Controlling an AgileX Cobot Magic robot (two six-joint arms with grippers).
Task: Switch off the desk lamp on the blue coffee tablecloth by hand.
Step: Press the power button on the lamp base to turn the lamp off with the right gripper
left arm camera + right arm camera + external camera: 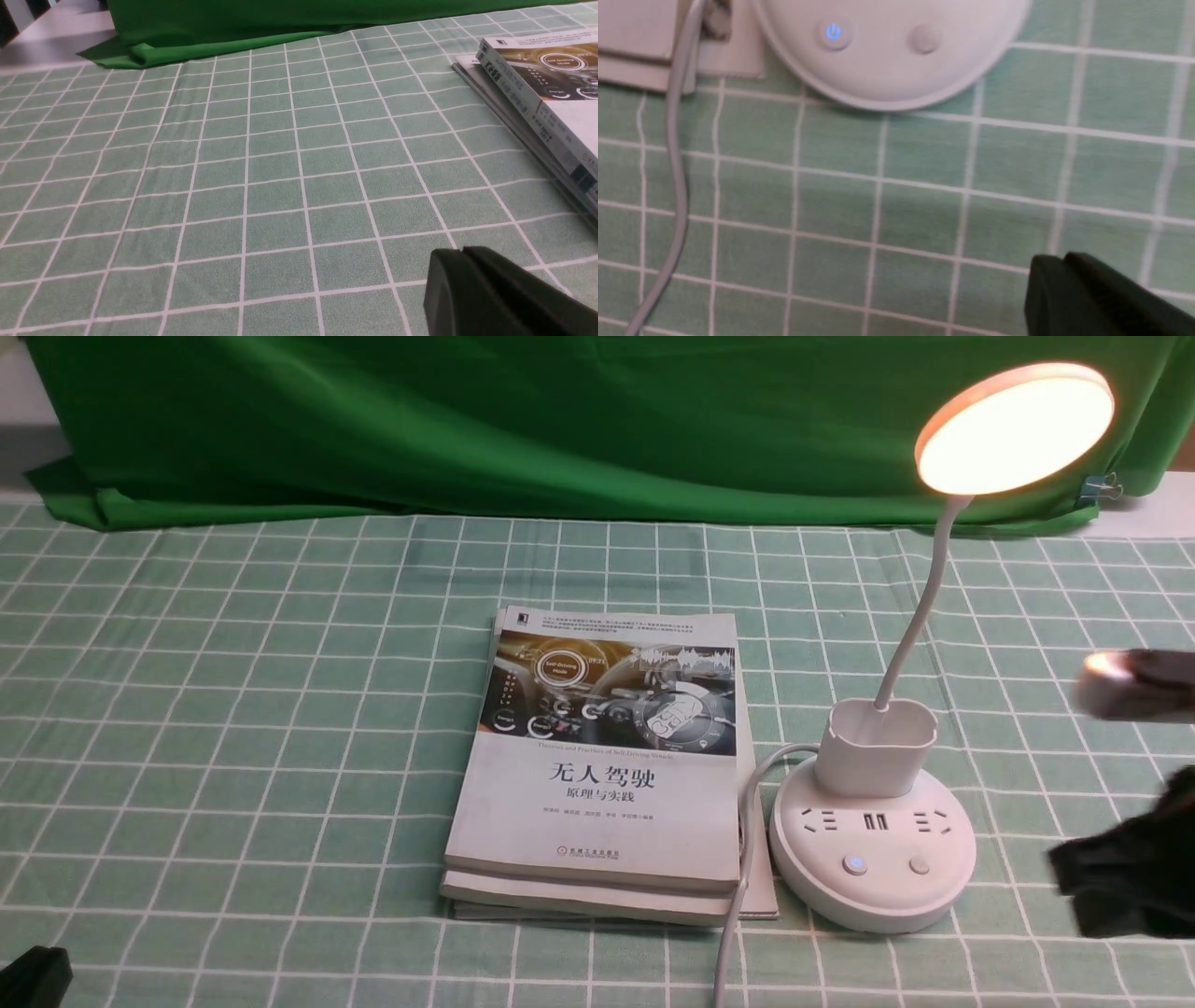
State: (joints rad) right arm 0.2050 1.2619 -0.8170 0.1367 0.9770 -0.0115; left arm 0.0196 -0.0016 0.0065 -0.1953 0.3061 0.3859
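the desk lamp (pixel 878 747) is standing lit on the blue coffee tablecloth (pixel 280 709) while the right gripper (pixel 1062 261), jaws closed together and empty, is hovering near its base (pixel 887 74), likely risking a press on the wrong, unlit button (pixel 924 38).

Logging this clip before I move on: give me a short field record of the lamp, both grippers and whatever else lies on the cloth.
lamp: on, head glowing
power button: lit blue, nothing touching it
right gripper: shut, short of the lamp base, not touching it
left gripper: shut, over bare cloth, far from the lamp
books: stacked flat, just left of the base
cable: runs between books and base, toward the robot
task: not yet done
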